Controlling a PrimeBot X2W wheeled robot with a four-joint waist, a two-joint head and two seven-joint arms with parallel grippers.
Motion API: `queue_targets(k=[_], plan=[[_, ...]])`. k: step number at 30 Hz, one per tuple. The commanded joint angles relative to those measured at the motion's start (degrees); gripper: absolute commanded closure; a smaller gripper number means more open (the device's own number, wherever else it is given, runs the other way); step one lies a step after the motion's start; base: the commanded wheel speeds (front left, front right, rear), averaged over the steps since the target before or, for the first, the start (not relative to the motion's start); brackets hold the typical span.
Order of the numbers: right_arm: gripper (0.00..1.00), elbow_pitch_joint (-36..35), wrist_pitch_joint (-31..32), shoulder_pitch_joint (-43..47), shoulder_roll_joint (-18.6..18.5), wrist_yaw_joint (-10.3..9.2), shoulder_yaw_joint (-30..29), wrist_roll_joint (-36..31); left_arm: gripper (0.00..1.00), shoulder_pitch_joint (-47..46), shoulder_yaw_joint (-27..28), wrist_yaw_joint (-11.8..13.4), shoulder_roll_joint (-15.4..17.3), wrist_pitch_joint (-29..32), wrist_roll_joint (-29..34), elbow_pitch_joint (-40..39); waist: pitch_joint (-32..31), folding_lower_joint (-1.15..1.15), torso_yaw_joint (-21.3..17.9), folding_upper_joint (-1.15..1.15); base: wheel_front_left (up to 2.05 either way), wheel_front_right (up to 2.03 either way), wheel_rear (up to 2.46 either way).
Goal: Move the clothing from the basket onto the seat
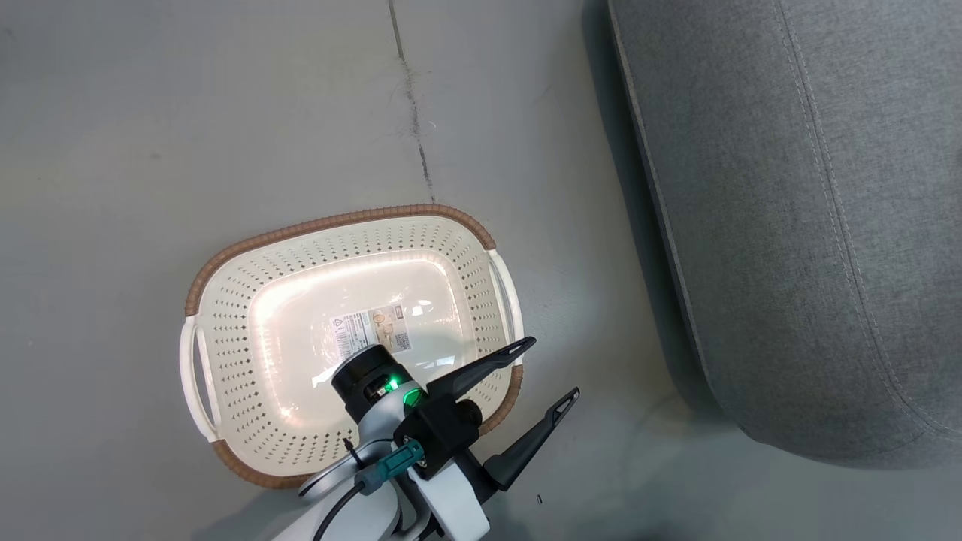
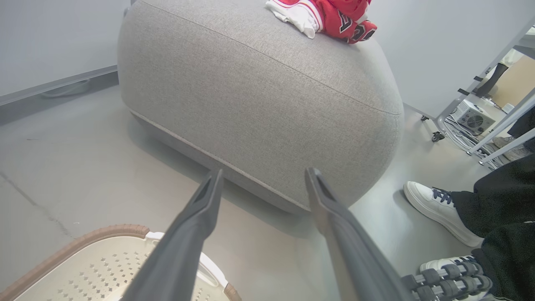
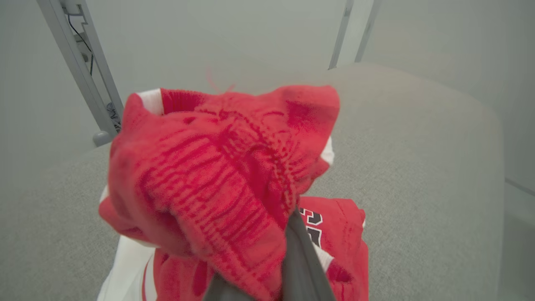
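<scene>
I log right end effector point(image 3: 286, 234) pinched shut on clothing point(image 3: 217, 167), seat point(image 3: 418, 167) beyond it; left end effector point(image 1: 555, 367) spread, empty, basket point(image 1: 225, 315) beneath; risk: fabric may snag the fingers on release.

Head camera looks down on basket point(image 1: 225, 330) and seat point(image 1: 789, 225); the 2 wrist cameras face the seat

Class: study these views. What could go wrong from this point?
1. The soft red garment bunched round the shut right end effector may cling when it opens and be dragged off the grey fabric sofa.
2. The red lettered garment lies near the sofa's rounded edge and could slide off.
</scene>
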Motion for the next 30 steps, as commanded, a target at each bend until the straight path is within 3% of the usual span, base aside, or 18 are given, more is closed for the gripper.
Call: queue_targets(k=[1, 14, 15, 16, 17, 30], plan=[[1.00, 1.6, 1.4, -0.4, 0.6, 0.01, -0.2, 0.1, 0.00, 0.3, 0.3, 0.0, 0.3, -0.1, 0.5, -0.3, 0.4, 0.00, 0.3, 0.00, 0.00, 0.00, 0.00], [1.00, 4.7, 4.7, -1.7, 3.0, 0.01, -3.0, 1.5, 0.00, 0.5, -0.1, 0.0, 0.9, -0.1, 0.5, -1.5, 1.3, 0.00, 0.0, 0.00, 0.00, 0.00, 0.00], [0.71, 4.7, 4.5, -1.8, 2.9, 0.01, -2.9, 1.3, 0.00, 0.4, 0.0, 0.0, 0.8, -0.1, 0.5, -1.5, 1.1, 0.00, -0.2, 0.00, 0.00, 0.00, 0.00], [0.25, 4.7, 4.0, -1.8, 2.6, 0.01, -3.2, 1.3, 0.00, 0.4, 0.2, 0.0, 0.7, -0.1, 0.5, -1.6, 0.9, 0.00, -0.3, 0.00, 0.00, 0.00, 0.00], [0.00, 4.7, 3.7, -1.8, 2.4, 0.01, -3.8, 1.6, 0.00, 0.4, 0.5, 0.0, 0.6, -0.1, 0.4, -1.5, 0.6, 0.00, -0.5, 0.00, 0.00, 0.00, 0.00], [0.00, 4.7, 3.3, -2.5, 0.6, 0.01, -3.9, -4.4, 0.00, 2.0, 0.1, 0.0, -1.8, -0.1, -0.9, -0.8, -5.6, 0.00, -1.9, 0.00, 0.00, 0.00, 0.00]])
